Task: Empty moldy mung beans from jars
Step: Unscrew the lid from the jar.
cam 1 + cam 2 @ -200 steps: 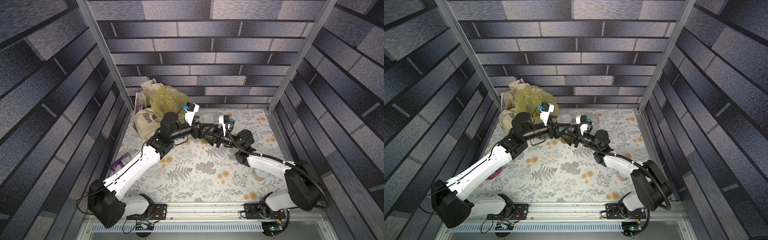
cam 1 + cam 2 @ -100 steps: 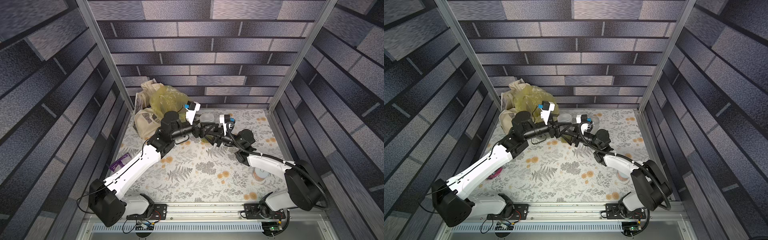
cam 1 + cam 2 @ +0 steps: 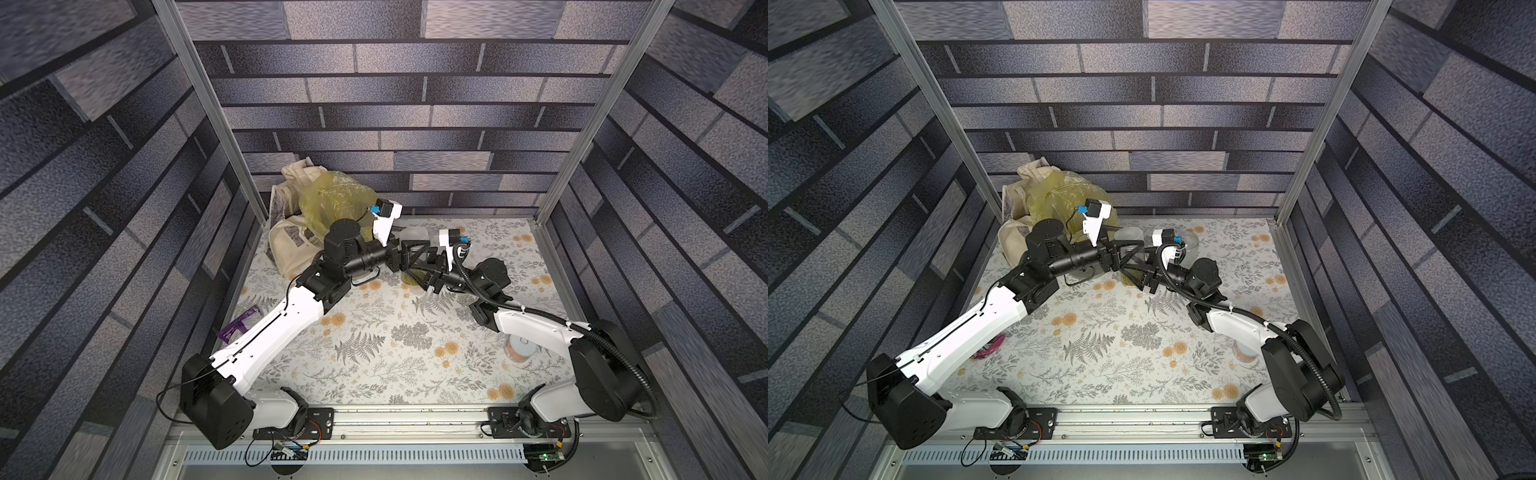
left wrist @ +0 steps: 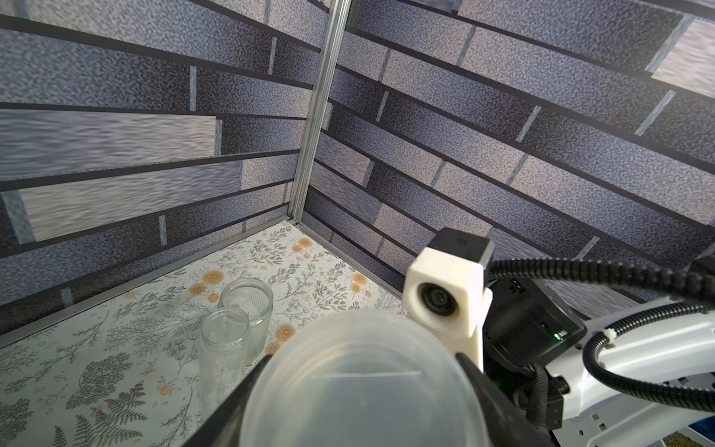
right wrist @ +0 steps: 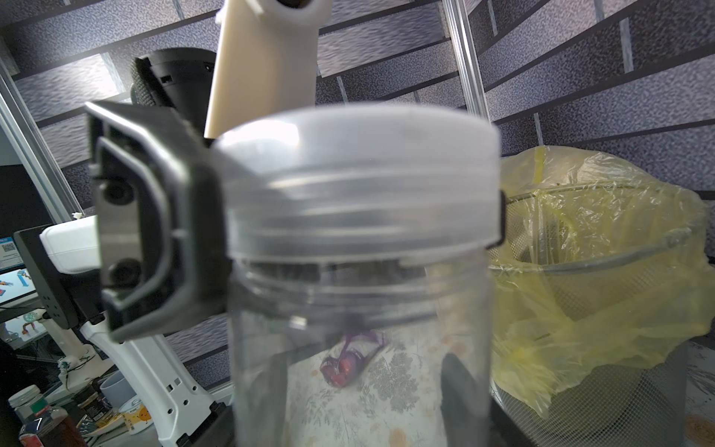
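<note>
The mung beans point(image 3: 1128, 274) lie low in a clear jar point(image 5: 406, 309) held upright near the bin point(image 5: 638, 387); loose and tiny, they will likely scatter. The light jar (probably slippery) is clamped at its wall by the right gripper point(image 5: 363, 391), its frosted lid point(image 5: 356, 174) pinched at the rim by the left gripper point(image 4: 360, 398). A wide jar point(image 4: 247, 305) and a narrow jar point(image 4: 224, 348), seemingly empty, are set beyond it from the bin.

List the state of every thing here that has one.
Tall clear jar: upright, gripped by right gripper.
Frosted white lid: on its mouth, clamped by left gripper.
Olive-green mung beans: in that jar.
Ribbed wide clear jar: lidless, upright.
Narrow clear jar: lidless, upright.
Grey mesh bin with yellow bag: open.
</note>
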Tool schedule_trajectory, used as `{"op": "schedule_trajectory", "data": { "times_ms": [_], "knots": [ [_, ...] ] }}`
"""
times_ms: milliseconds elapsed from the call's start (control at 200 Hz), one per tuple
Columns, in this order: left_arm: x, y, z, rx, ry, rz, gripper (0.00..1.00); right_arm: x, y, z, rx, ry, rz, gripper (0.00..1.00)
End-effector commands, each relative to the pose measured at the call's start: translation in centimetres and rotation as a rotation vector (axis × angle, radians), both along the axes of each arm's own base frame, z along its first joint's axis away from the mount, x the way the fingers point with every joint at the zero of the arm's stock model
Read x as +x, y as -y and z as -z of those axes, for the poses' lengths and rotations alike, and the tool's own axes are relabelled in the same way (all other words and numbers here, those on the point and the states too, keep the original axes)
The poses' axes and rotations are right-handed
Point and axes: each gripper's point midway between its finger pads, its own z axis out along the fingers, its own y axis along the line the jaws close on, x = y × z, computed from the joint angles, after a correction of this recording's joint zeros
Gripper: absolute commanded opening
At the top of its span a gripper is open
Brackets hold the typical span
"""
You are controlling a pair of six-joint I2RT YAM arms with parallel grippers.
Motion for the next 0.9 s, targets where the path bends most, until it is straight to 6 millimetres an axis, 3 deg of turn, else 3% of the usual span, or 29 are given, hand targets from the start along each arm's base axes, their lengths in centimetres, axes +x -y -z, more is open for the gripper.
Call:
{"op": "schedule_trajectory", "data": {
  "times_ms": [0,270,541,892],
  "knots": [
    [-1.1,0.8,-2.5,-0.039,0.049,0.050,0.68,0.3,-0.1,0.0,-0.010,0.002,0.002,0.47],
    [-0.2,0.4,-2.4,-0.036,0.006,-0.001,0.64,1.9,0.2,2.0,-0.095,-0.015,0.111,0.42],
    [0.9,-0.2,-2.2,-0.058,-0.066,-0.083,0.66,3.9,2.5,3.6,-0.189,0.038,0.341,0.39],
    [2.4,-0.5,-2.5,-0.116,-0.136,-0.251,0.67,6.7,5.9,4.4,-0.183,0.030,0.618,0.40]
  ]
}}
